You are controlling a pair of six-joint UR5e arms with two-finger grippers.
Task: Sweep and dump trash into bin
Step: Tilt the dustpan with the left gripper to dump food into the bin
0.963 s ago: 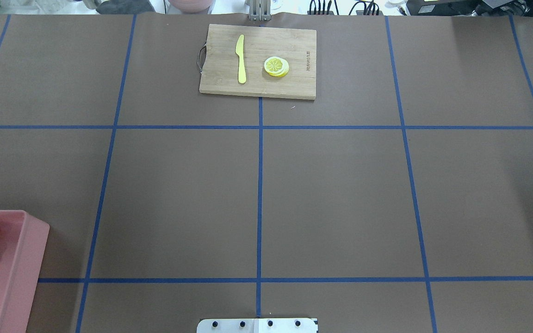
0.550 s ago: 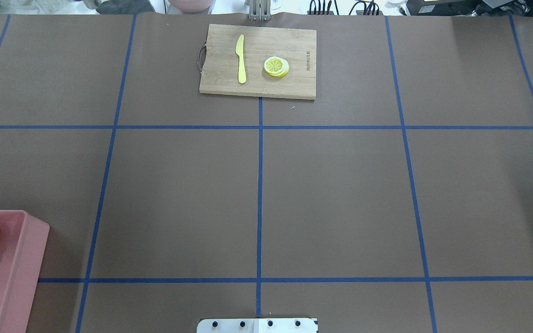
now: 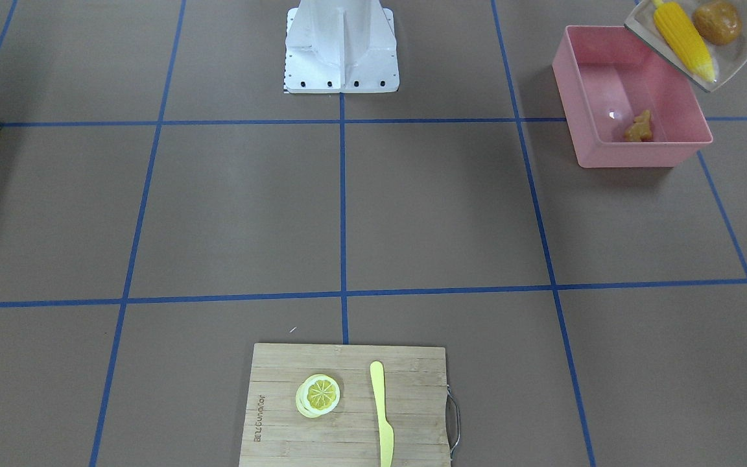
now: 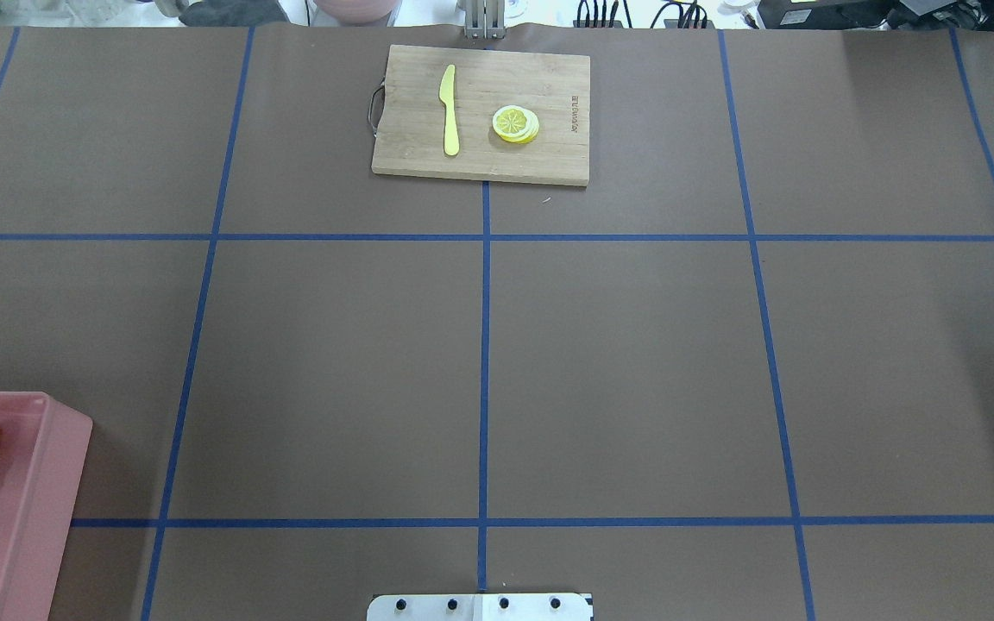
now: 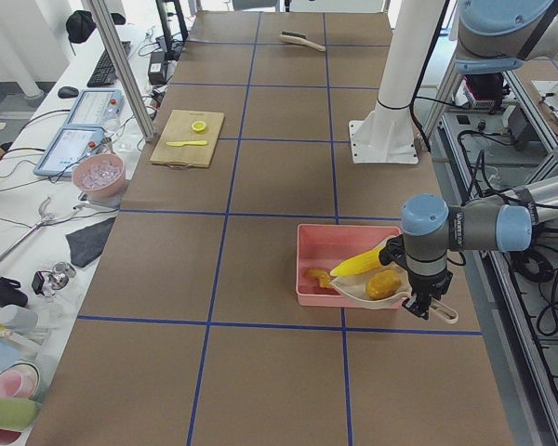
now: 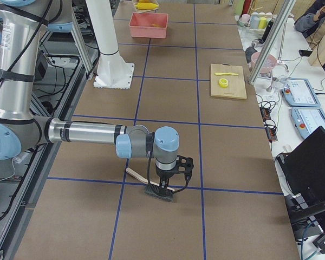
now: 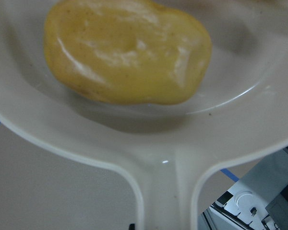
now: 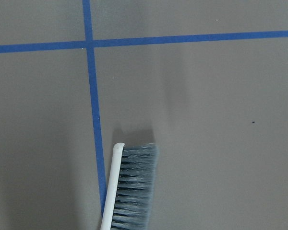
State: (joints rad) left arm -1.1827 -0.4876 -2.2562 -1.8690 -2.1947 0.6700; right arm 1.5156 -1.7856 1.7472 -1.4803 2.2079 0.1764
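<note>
Pink smooth plastic forms the tall-walled rectangular tub (image 3: 639,155), which stands on the table (image 3: 412,207). The table is covered in matte brown paper marked off by blue tape lines. The tan knobby ginger root (image 3: 638,126) lies on the tub's floor. A glossy beige dustpan (image 3: 730,58) hangs over one corner of the tub. It carries the ribbed yellow corn cob (image 3: 681,39) and the rounded orange-brown potato (image 3: 717,23).

Only the left-side view shows the left claw (image 5: 428,302), at the pan's handle; it is closed on it. The left wrist camera is filled by the potato's shiny, dimpled skin and the pan's curved back wall.

Only the right-side view shows the right claw (image 6: 170,174). It is over a white-backed brush with grey-blue bristles (image 6: 160,190), whose bristles are down on the table, well apart from the tub. Its grip cannot be judged.

On the far side from the robot lies a bamboo cutting board (image 3: 419,402). It bears a pale yellow plastic knife (image 3: 383,415) and a round lemon slice (image 3: 317,395).

In the overhead view the board, knife and slice lie as they did a second ago, and the ginger was already in the tub.
</note>
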